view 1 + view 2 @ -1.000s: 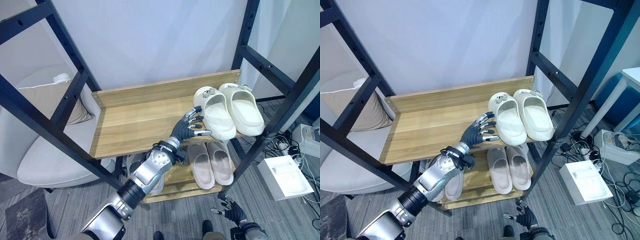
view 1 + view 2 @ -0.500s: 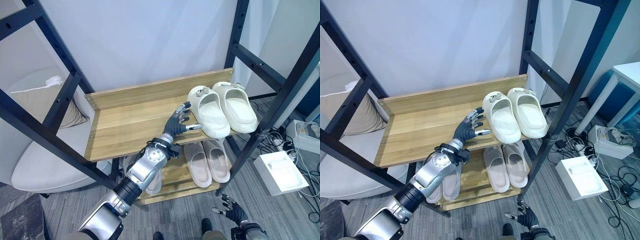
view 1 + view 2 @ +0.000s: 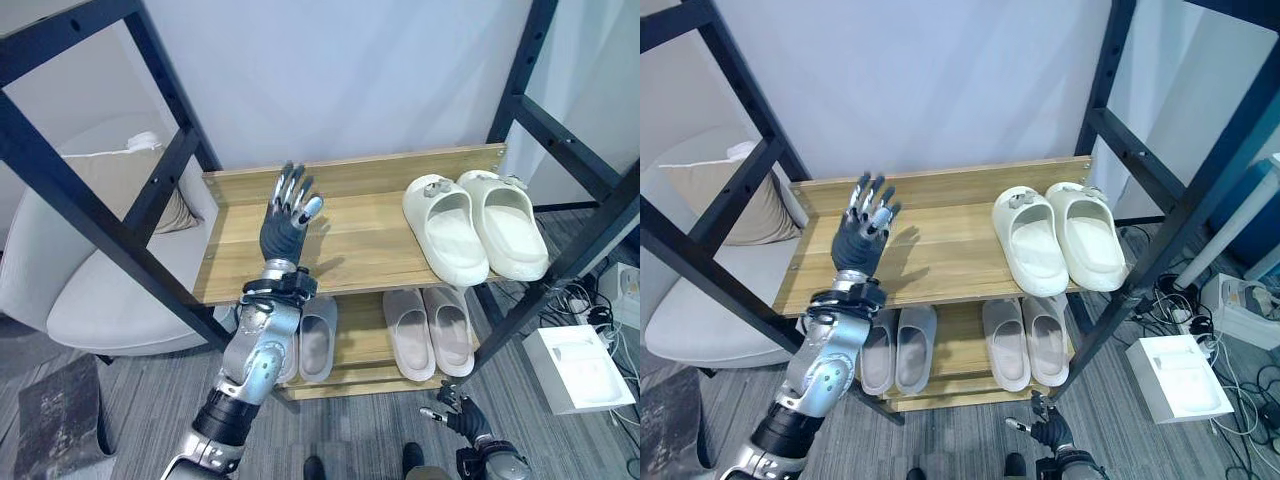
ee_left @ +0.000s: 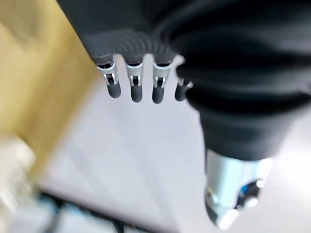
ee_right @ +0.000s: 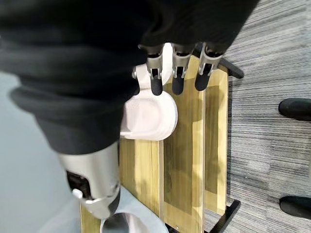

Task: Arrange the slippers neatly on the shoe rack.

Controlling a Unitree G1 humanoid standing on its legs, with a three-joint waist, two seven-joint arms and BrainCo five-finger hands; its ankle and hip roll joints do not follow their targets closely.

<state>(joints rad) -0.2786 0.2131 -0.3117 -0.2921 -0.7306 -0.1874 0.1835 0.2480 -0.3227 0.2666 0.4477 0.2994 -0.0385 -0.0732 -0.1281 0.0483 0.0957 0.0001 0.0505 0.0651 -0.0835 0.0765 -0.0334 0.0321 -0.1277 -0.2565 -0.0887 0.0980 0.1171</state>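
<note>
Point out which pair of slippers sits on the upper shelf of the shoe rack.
The chunky cream-white pair, side by side at the right end of the upper wooden shelf. The grey pair and the beige pair sit on the lower shelf.

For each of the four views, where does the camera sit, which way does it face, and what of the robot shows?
Left eye view: on the head, looking down at the wooden two-shelf shoe rack; raised open left robot hand.
Right eye view: same scene, same pair of cream slippers; low right robot hand.
Left wrist view: along straight fingers toward a pale wall.
Right wrist view: along its relaxed fingers down at the rack.
</note>
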